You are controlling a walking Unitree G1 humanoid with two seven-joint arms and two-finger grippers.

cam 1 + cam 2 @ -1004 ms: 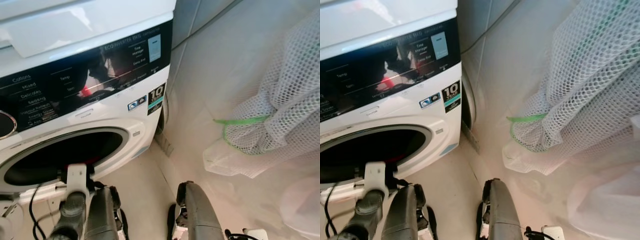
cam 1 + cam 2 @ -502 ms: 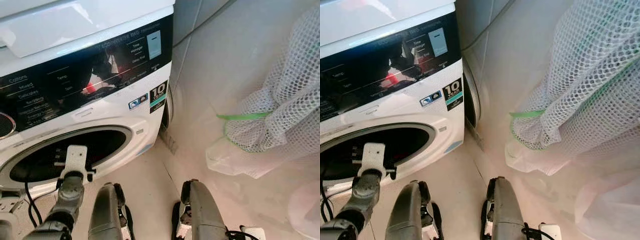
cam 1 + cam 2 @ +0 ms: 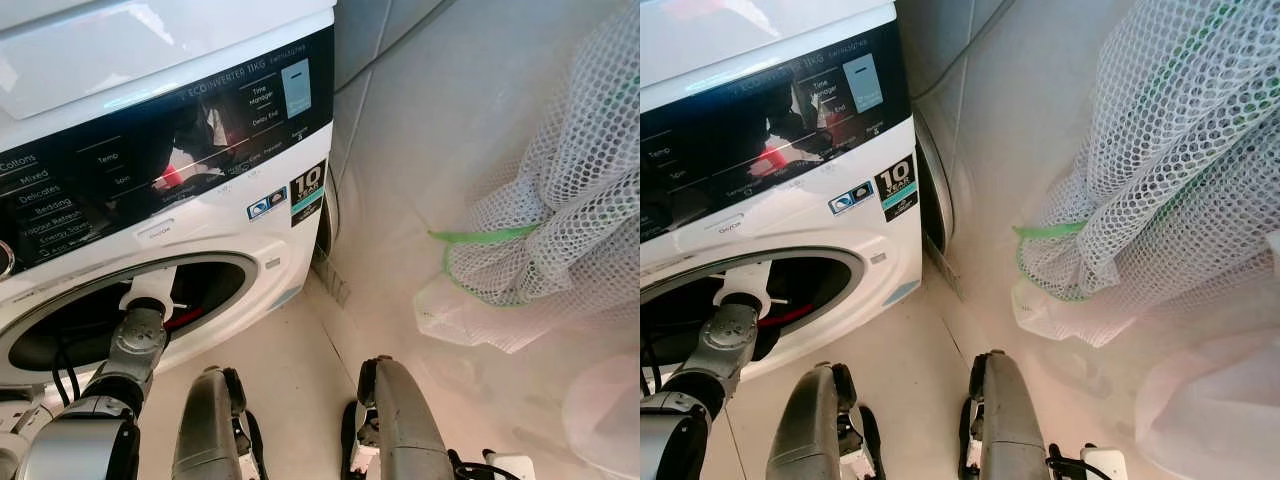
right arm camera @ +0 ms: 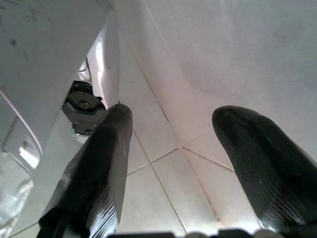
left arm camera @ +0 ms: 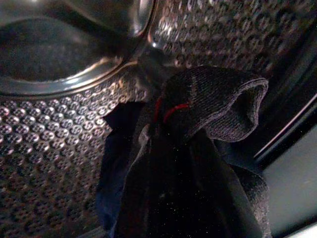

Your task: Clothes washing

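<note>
One dark garment [image 5: 198, 148] is held clamped by the left gripper [image 5: 188, 198] inside the washing machine drum [image 5: 49, 148], hanging lengthwise beyond the fingertips, while the right gripper [image 4: 168, 163] is kept spread apart.

Glossy white washing machine [image 3: 200, 235], dimpled shiny metal drum [image 5: 59, 148], matt dark knitted garment [image 5: 213, 106].

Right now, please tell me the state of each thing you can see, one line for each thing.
washing machine: door opening uncovered, control panel lit.
drum: holds dark clothes.
dark garment: held by the left gripper inside the drum.
left gripper: shut on the dark garment, reaching into the drum.
right gripper: open, holding nothing, above the tiled floor.
mesh laundry bag: hanging on the right, gathered by a green cord.
</note>
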